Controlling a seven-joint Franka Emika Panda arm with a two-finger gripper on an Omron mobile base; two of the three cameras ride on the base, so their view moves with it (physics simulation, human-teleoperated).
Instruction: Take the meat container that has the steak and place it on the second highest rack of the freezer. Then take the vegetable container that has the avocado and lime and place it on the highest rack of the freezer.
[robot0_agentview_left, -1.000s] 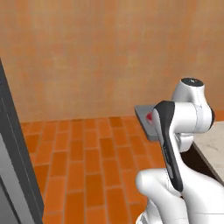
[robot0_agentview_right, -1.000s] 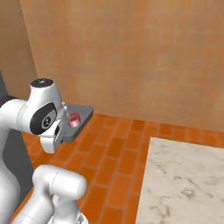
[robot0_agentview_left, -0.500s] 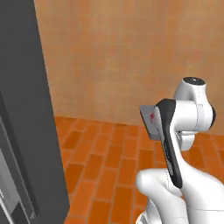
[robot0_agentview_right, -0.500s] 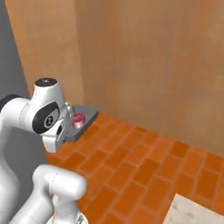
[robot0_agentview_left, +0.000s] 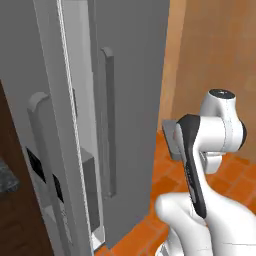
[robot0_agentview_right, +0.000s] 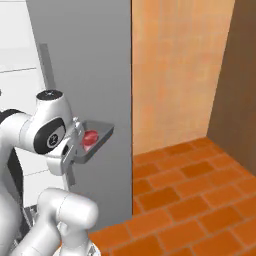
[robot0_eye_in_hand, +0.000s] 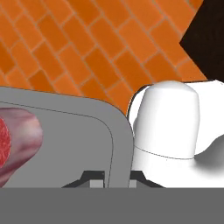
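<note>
Right base view shows the gripper (robot0_agentview_right: 75, 152) carrying the meat container (robot0_agentview_right: 95, 141), a shallow grey tray held level at about the arm's shoulder height, with the red steak (robot0_agentview_right: 90, 138) lying in it. The tray's long axis runs away from the hand toward the far right, its free end close to the grey face of the freezer (robot0_agentview_right: 85, 65). In the hand view the two fingertips (robot0_eye_in_hand: 89, 179) sit at the tray's near rim (robot0_eye_in_hand: 116, 144), clamped on its edge.

Left base view puts the tall grey freezer (robot0_agentview_left: 125, 100) to the left of the arm, with its doors and long vertical handle (robot0_agentview_left: 107, 120) just ahead and left of the container (robot0_agentview_left: 172, 140). The door stands open, and parts of the white racks can be seen at the left edge of the right base view, so the second highest rack probably lies left and beyond the tray, inside the freezer.

No brand, label or readable writing appears on the freezer or the container.
</note>
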